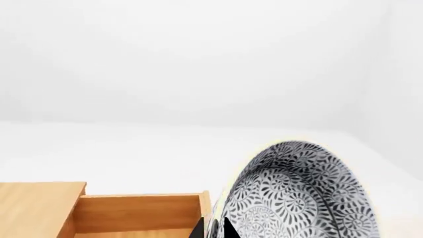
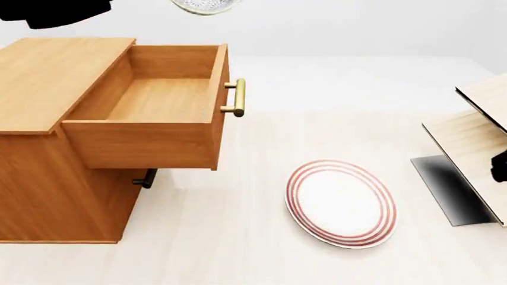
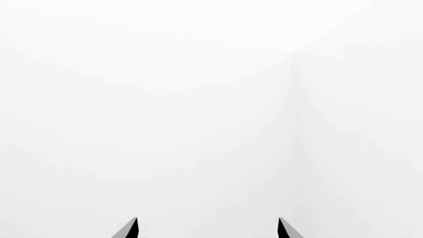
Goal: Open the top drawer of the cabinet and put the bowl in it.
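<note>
The cabinet (image 2: pixel 47 178) stands at the left in the head view, and its top drawer (image 2: pixel 158 101) is pulled out and holds nothing. The brass handle (image 2: pixel 236 97) sticks out from the drawer front. The bowl (image 1: pixel 304 193), white with a blue-grey pattern, is held tilted in the air, with my left gripper (image 1: pixel 213 229) shut on its rim. In the head view only the bowl's lower edge (image 2: pixel 204 6) shows, above the drawer's far end. In the left wrist view the open drawer (image 1: pixel 138 213) lies below and beside the bowl. My right gripper (image 3: pixel 208 229) is open, facing blank white.
A white plate with red rings (image 2: pixel 341 202) lies on the pale floor right of the cabinet. A pale tilted-board rack (image 2: pixel 475 136) stands at the right edge. A lower drawer's handle (image 2: pixel 145 179) shows under the open drawer.
</note>
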